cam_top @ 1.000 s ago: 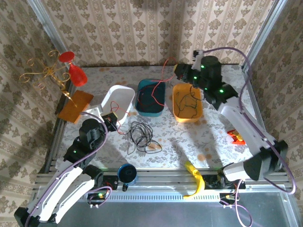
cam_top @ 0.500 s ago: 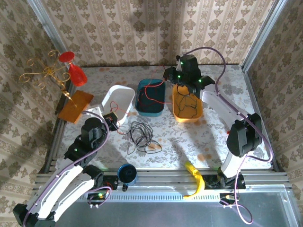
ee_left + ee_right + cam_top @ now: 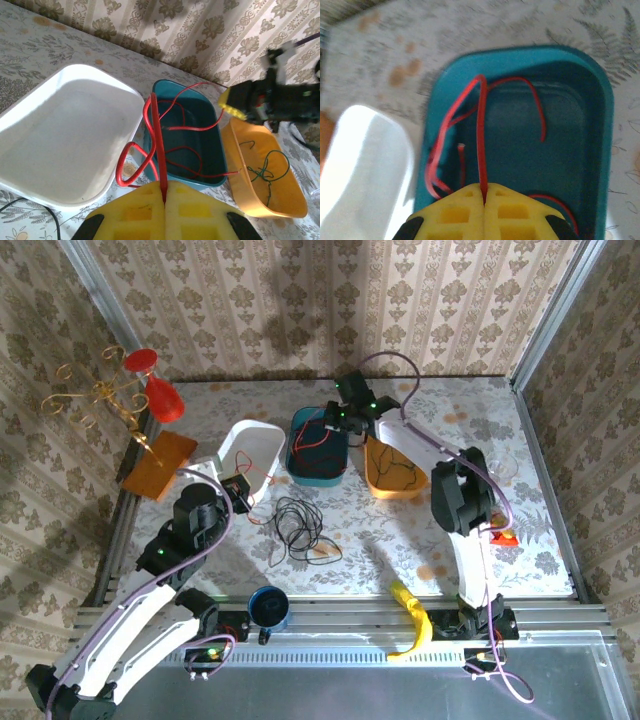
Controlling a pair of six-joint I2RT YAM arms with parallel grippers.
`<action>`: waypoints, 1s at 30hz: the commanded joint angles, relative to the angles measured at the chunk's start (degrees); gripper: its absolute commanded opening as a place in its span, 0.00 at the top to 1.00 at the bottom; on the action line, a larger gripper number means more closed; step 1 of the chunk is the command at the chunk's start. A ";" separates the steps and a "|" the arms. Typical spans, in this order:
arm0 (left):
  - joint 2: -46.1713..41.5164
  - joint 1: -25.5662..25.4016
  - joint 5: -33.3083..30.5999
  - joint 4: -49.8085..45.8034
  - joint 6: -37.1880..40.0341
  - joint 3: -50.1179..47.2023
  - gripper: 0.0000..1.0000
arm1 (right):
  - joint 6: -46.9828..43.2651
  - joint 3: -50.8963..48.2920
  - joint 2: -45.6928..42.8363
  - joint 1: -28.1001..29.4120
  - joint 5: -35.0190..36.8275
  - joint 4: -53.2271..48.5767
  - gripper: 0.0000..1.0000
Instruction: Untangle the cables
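Observation:
A red cable (image 3: pixel 320 436) runs between both grippers, most of it lying loose inside the teal tub (image 3: pixel 300 468). My left gripper (image 3: pixel 238 490) is shut on one stretch of the red cable (image 3: pixel 156 130) near the white tub (image 3: pixel 250 452), its yellow pads (image 3: pixel 200 215) pressed together. Over the teal tub (image 3: pixel 600 100), my right gripper (image 3: pixel 335 418) is shut on another stretch of the red cable (image 3: pixel 481 135). A black cable (image 3: pixel 298 525) lies coiled on the table. A green cable (image 3: pixel 402 466) sits in the orange tub (image 3: pixel 375 480).
A gold candelabra (image 3: pixel 100 392) with a red glass (image 3: pixel 160 390) and a wooden board (image 3: pixel 160 465) stand at the far left. A blue cup (image 3: pixel 268 606) and a yellow object (image 3: pixel 412 615) lie at the near edge. A small red item (image 3: pixel 503 535) sits at the right.
My right arm has swung left from over the orange tub to over the teal tub, carrying the red cable down into it. The left arm has barely moved.

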 commanded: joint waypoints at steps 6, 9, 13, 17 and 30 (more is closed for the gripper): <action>2.23 -1.24 1.30 0.74 2.88 3.30 1.00 | -6.95 12.35 6.30 2.70 10.73 -14.07 0.89; 3.59 -1.98 1.87 1.81 3.63 4.27 1.00 | -7.72 11.26 4.21 3.17 12.30 -13.63 0.66; 6.72 -3.12 2.00 2.66 5.44 7.07 1.00 | -8.74 4.95 -3.10 3.17 14.44 -8.03 0.53; 10.47 -3.80 1.97 3.60 7.94 11.21 1.00 | -10.17 -2.24 -11.96 3.17 16.91 -4.21 0.52; 34.05 1.72 9.87 11.03 12.17 33.77 1.00 | -11.39 -36.91 -46.64 1.77 21.98 5.66 0.51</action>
